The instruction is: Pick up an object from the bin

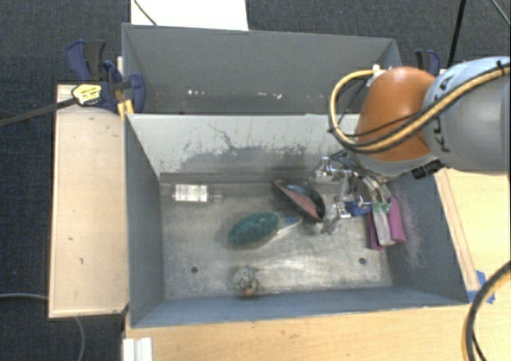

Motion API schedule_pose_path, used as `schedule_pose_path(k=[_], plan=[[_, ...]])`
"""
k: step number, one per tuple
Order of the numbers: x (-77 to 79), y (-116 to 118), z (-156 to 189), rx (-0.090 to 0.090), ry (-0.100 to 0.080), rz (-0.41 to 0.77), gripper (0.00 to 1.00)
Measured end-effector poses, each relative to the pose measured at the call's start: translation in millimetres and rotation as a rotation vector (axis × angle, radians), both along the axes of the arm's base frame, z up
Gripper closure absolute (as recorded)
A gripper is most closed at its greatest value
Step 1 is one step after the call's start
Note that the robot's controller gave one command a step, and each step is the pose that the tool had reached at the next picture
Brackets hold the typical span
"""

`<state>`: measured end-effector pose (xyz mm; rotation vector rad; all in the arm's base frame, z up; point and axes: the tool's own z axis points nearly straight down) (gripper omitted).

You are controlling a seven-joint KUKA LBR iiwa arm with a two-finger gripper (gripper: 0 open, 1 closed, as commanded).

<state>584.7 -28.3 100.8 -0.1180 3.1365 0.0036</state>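
The bin (239, 72) is dull grey sheet metal. Its sloped walls are smooth, and its flat floor is scuffed and streaked with pale scratches. The tool (338, 209), a cluster of small shiny metal parts, hangs low at about 3 o'clock on the floor, below the rounded, glossy orange cover (395, 124) and the looping yellow and black cables (349, 104). Whether the tool is wide or narrow cannot be told.

Just beside the tool at its 9 o'clock lies a dark oval piece (299, 198), flat and tilted, with a reddish-pink face and a black rim. Its near end meets the metal of the tool, though contact cannot be confirmed. At the tool's 3 o'clock, a purple and pink slab (385, 224), straight-edged and narrow, leans against the right wall.

Toward 8 o'clock from the tool rests a teal oval lump (255, 229), matte and slightly mottled, with a pale stub at its right end. A small clear cylinder (192, 192), glassy and lying on its side, sits at 9 o'clock on the floor. A speckled round ball (246, 278) sits at 6 o'clock, near the front wall.
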Motion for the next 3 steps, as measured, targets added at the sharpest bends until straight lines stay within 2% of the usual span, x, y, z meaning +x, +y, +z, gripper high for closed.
schedule_pose_path(k=[1, 2, 3], plan=[[3.7, 76.4, -24.4, -0.006, -0.013, 0.359, 0.0], [6.3, 117.6, -25.2, -0.007, -0.017, 0.767, 0.0], [6.4, 117.1, -25.0, -0.007, -0.017, 0.764, 1.0]])
